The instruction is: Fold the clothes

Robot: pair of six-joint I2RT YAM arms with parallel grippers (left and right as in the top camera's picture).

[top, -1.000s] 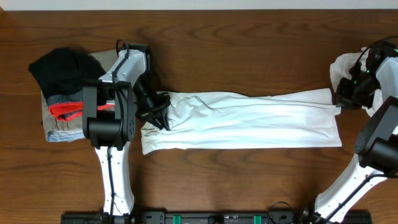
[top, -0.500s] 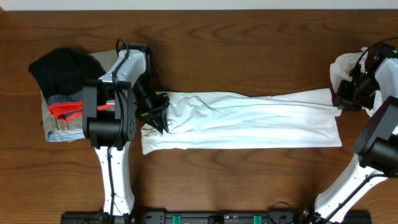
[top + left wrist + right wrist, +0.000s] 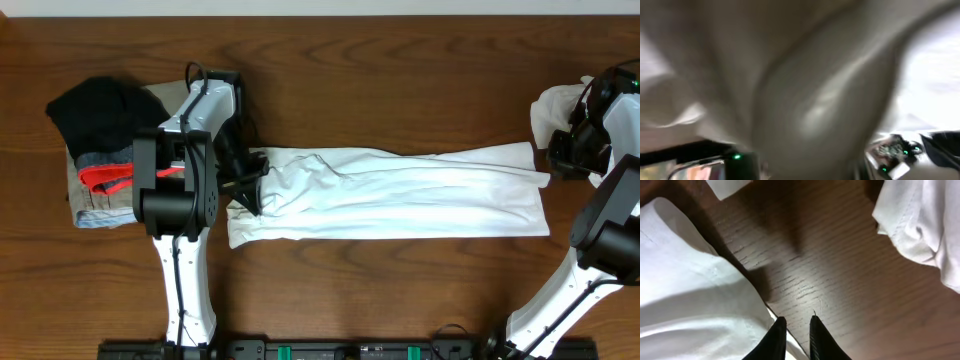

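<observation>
My desk (image 3: pixel 400 90) is dark brown wood with a plain grain, and across its middle lies a long white garment (image 3: pixel 400 195), folded into a strip running left to right. At my left end sits a small pile (image 3: pixel 100 150): a black piece on top, grey with red trim under it, khaki at the bottom. At my right edge a second, crumpled white garment (image 3: pixel 552 108) rests on the wood.

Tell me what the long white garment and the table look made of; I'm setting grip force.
White garment: soft matte woven or knit cloth, likely cotton; it creases, drapes and shows stitched hems. Table: dark brown wood or wood-look veneer with a slight sheen; its grain lines are plain in the right wrist view.
</observation>
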